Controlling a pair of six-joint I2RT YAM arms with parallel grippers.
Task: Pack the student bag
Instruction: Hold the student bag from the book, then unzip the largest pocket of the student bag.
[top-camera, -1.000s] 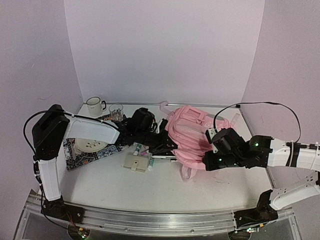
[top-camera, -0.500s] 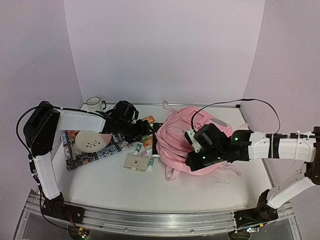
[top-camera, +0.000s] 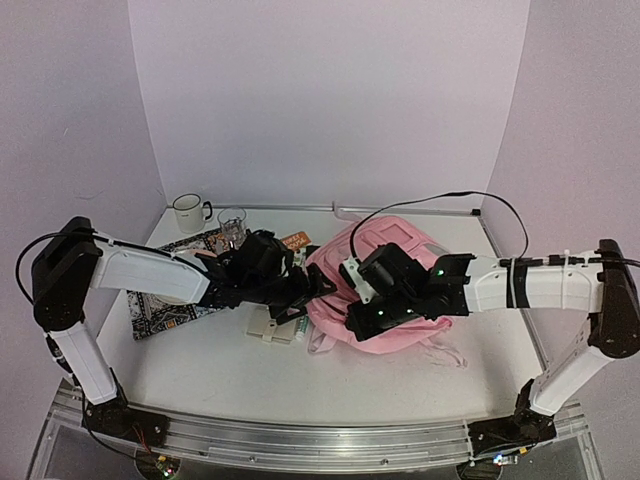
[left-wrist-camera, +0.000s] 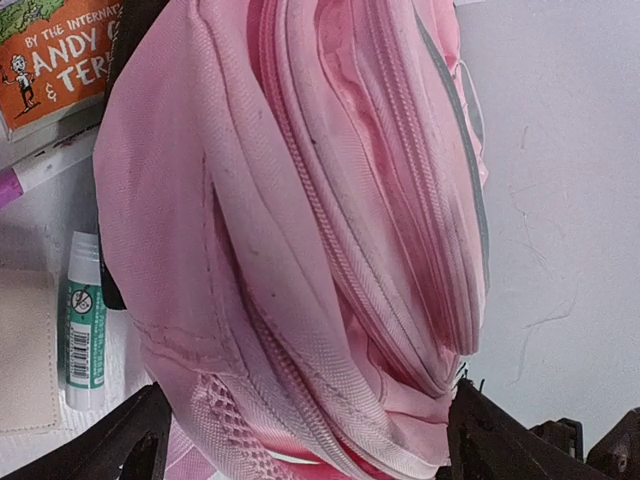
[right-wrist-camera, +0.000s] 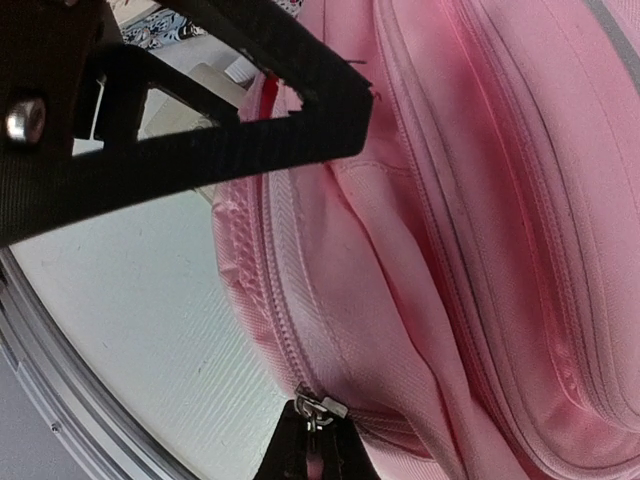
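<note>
White tabletop (top-camera: 200, 370), lilac walls, and a big soft light-pink fabric backpack (top-camera: 400, 235) slumped mid-table between the two arms.

So the left gripper (left-wrist-camera: 310, 450) has its jaws spread wide, with the bag's zippered side bulging between and ahead of them, and a green-and-white glue stick (left-wrist-camera: 80, 320) lying just outside its left finger. The right gripper (right-wrist-camera: 312, 455) is pinched tight on the small metal zip pull (right-wrist-camera: 315, 407), with pink fabric spreading out beyond the tips.
</note>
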